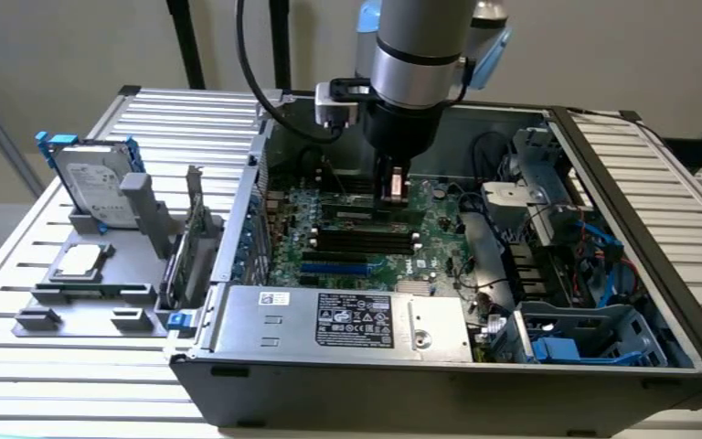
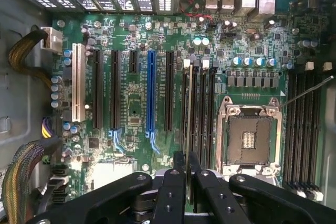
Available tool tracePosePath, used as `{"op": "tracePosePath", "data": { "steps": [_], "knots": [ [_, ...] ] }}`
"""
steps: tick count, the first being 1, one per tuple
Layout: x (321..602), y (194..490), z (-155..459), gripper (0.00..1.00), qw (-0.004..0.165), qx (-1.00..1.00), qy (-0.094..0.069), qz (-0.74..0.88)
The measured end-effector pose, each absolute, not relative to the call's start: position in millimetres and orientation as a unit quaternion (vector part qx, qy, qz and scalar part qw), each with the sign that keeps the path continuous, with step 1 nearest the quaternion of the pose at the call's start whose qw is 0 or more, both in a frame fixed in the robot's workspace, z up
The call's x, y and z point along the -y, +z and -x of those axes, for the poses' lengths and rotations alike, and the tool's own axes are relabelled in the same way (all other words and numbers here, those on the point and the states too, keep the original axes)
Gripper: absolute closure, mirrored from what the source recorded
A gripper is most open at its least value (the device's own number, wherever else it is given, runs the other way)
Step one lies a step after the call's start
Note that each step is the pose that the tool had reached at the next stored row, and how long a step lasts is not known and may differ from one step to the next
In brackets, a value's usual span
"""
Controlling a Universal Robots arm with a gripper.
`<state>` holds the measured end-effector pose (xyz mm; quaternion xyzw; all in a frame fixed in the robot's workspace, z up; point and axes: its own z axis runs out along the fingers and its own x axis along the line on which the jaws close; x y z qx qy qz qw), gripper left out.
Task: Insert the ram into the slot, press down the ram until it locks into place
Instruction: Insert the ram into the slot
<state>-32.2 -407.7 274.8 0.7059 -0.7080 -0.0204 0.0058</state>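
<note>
My gripper (image 1: 390, 194) reaches down into the open computer case, just above the motherboard (image 1: 430, 215). In the wrist view the gripper (image 2: 187, 170) is shut on the ram (image 2: 189, 108), seen edge-on as a thin pale line running away from the fingers (image 2: 177, 174). The ram lies in line with the slot (image 2: 186, 114), the first of several long black memory sockets beside the processor socket (image 2: 248, 137). How deep the ram sits in the slot cannot be told. These sockets also show under the gripper as black bars (image 1: 354, 240).
A blue card socket (image 2: 151, 90) and a white one (image 2: 79, 82) lie beyond the memory bank. Cable bundles (image 2: 21, 174) hang at the case side. The power supply (image 1: 339, 320), a drive cage (image 1: 583, 334) and a fixture holding a hard drive (image 1: 95, 183) surround the work area.
</note>
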Motion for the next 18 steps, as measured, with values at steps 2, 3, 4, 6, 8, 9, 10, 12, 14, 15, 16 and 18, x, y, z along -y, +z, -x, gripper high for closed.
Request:
{"op": "tracePosePath", "data": {
  "steps": [2, 3, 4, 6, 8, 9, 10, 12, 14, 15, 16, 18],
  "knots": [
    [407.8, 271.2, 32.2, 0.87, 0.006, 0.708, -0.020, -0.706],
    [407.7, 269.3, 32.2, 0.87, 0.006, 0.708, -0.020, -0.706],
    [407.8, 267.6, 32.2, 0.87, 0.006, 0.708, -0.020, -0.706],
    [407.8, 263.9, 32.2, 0.87, 0.006, 0.708, -0.020, -0.706],
    [407.7, 260.2, 32.2, 0.87, 0.006, 0.708, -0.020, -0.706],
    [407.8, 258.4, 32.4, 0.87, 0.006, 0.708, -0.020, -0.706],
    [407.7, 256.6, 32.6, 0.87, 0.006, 0.708, -0.020, -0.706],
    [407.6, 253.0, 33.2, 0.87, 0.006, 0.708, -0.020, -0.706],
    [407.3, 249.3, 33.6, 0.87, 0.006, 0.708, -0.020, -0.706],
    [407.1, 247.5, 33.7, 0.87, 0.005, 0.708, -0.020, -0.706],
    [407.1, 245.7, 33.7, 0.87, 0.005, 0.708, -0.020, -0.706],
    [407.0, 242.1, 33.8, 0.87, 0.003, 0.708, -0.018, -0.706]
  ]
}}
